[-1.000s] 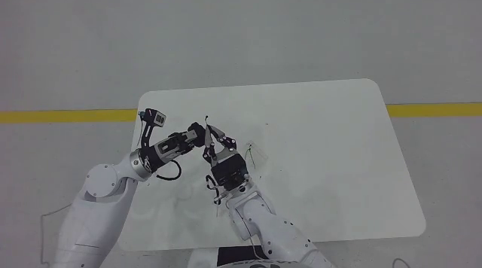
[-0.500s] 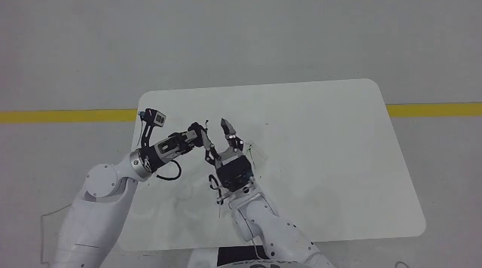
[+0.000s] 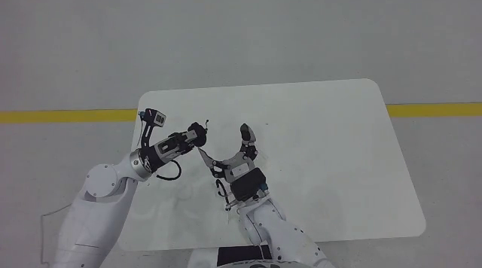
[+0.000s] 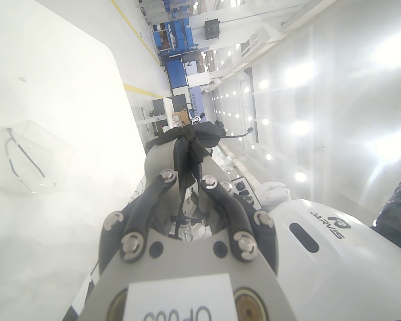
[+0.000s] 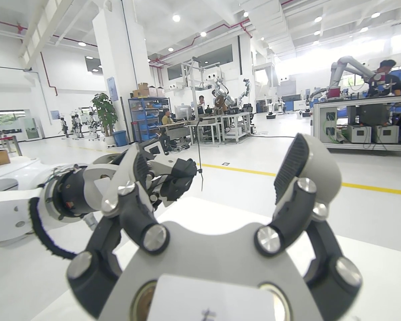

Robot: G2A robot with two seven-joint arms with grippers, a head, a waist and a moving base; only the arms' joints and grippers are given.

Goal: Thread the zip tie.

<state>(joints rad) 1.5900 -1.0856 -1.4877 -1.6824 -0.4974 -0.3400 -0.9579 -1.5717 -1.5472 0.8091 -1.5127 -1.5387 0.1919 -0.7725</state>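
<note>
L gripper [image 3: 197,134] clamped on black zip tie [image 5: 200,148], strap standing upright across its tips, no loop seen so threading prob. not yet done; R gripper [image 5: 217,155] wide apart, empty, tie just ahead of it.

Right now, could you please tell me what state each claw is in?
Left claw: shut on the zip tie.
Right claw: open, holding nothing.
</note>
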